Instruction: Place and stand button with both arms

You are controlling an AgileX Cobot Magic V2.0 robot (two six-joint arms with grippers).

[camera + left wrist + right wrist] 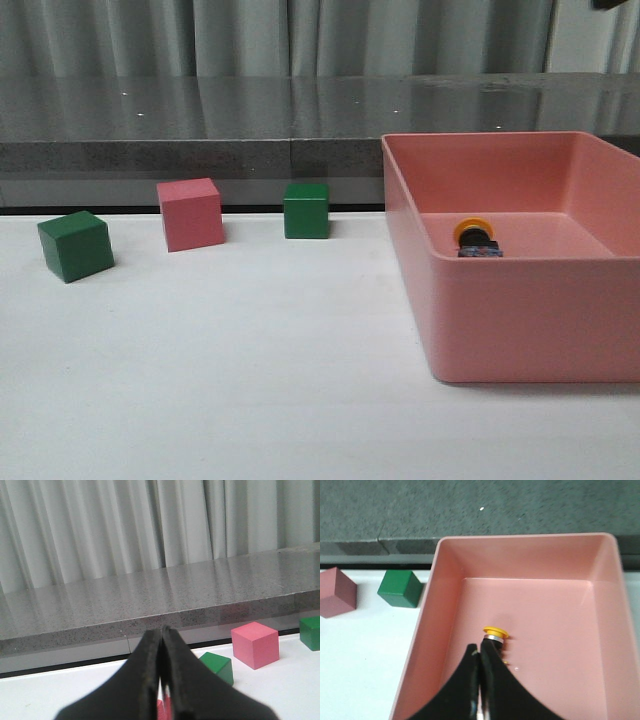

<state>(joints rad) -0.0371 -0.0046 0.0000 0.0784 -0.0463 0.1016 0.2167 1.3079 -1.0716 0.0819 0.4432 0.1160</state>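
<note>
Seemingly mid-floor, button (478, 239) clear of bin (520, 330) walls.

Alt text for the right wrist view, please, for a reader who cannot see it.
A small push-button with a yellow cap lies on the floor of a pink plastic bin, partly hidden behind the right gripper, whose dark tapered fingers are pressed shut. Beyond the bin, a green cube and a pink cube rest on the white table.

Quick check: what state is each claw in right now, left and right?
Left claw: closed, holding nothing.
Right claw: closed, empty, above the pink bin near the button.
</note>
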